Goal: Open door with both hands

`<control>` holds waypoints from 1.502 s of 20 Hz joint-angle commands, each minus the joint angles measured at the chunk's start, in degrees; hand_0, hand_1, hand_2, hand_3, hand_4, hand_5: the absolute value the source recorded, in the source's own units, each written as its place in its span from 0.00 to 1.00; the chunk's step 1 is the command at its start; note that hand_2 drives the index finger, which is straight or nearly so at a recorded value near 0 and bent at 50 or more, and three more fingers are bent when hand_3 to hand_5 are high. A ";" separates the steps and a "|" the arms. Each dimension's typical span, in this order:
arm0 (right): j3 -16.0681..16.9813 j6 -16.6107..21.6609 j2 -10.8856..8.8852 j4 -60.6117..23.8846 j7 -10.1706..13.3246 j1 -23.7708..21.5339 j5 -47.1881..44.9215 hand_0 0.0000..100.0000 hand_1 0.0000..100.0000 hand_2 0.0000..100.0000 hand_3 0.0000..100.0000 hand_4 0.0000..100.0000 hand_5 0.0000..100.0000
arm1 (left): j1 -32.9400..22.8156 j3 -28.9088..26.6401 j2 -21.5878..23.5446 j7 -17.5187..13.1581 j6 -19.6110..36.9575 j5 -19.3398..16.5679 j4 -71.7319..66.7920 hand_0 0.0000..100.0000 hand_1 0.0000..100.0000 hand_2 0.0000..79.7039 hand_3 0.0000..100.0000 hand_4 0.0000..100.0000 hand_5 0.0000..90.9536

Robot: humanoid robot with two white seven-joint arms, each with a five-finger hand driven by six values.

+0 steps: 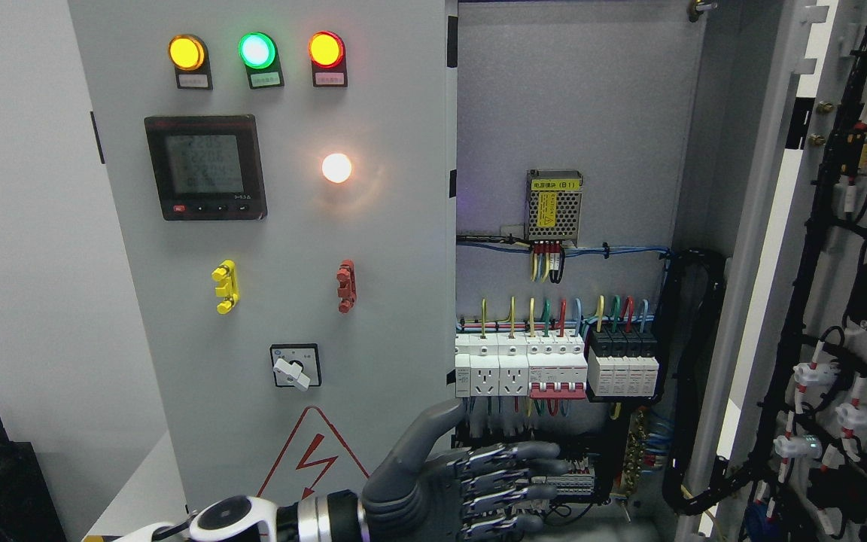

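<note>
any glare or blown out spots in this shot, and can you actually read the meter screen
Head view: the white lamp is blown out and casts a warm halo on the grey left door; the amber, green and red lamps glow without flare. The meter screen is dim, its digits too soft to read. The left hand looks sharp, and the cabinet's lower interior falls into shadow.

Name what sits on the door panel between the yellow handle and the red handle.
Nothing: in the head view, bare grey door panel separates the yellow handle from the red handle.
</note>
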State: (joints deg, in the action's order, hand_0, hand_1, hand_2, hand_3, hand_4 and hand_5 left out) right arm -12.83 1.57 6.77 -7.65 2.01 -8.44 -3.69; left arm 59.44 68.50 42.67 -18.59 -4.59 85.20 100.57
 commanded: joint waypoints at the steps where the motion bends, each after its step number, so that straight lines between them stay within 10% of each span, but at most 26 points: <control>1: 0.00 0.01 0.00 0.00 0.01 0.00 0.00 0.00 0.00 0.00 0.00 0.00 0.00 | -11.17 -1.44 22.01 -1.10 0.20 -4.94 5.16 0.00 0.00 0.00 0.00 0.04 0.00; 18: 0.00 0.01 0.00 0.00 -0.07 0.00 0.00 0.00 0.00 0.00 0.00 0.00 0.00 | -68.18 -23.38 22.90 -5.76 17.49 -35.27 -6.35 0.00 0.00 0.00 0.00 0.04 0.00; 24: 0.00 0.01 0.00 0.00 -0.07 0.00 0.00 0.00 0.00 0.00 0.00 0.00 0.00 | -91.84 -40.61 13.78 -4.44 18.48 -43.35 -14.16 0.00 0.00 0.00 0.00 0.04 0.00; 30: 0.00 0.01 0.00 0.00 0.01 0.00 0.00 0.00 0.00 0.00 0.00 0.00 0.00 | -95.30 -42.66 2.88 -4.52 22.78 -46.87 -28.91 0.00 0.00 0.00 0.00 0.04 0.00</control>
State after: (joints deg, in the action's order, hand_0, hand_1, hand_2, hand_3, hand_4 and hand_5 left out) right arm -12.83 1.57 6.77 -7.65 1.91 -8.44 -3.70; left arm -27.10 39.12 56.91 -23.11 16.18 42.89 88.35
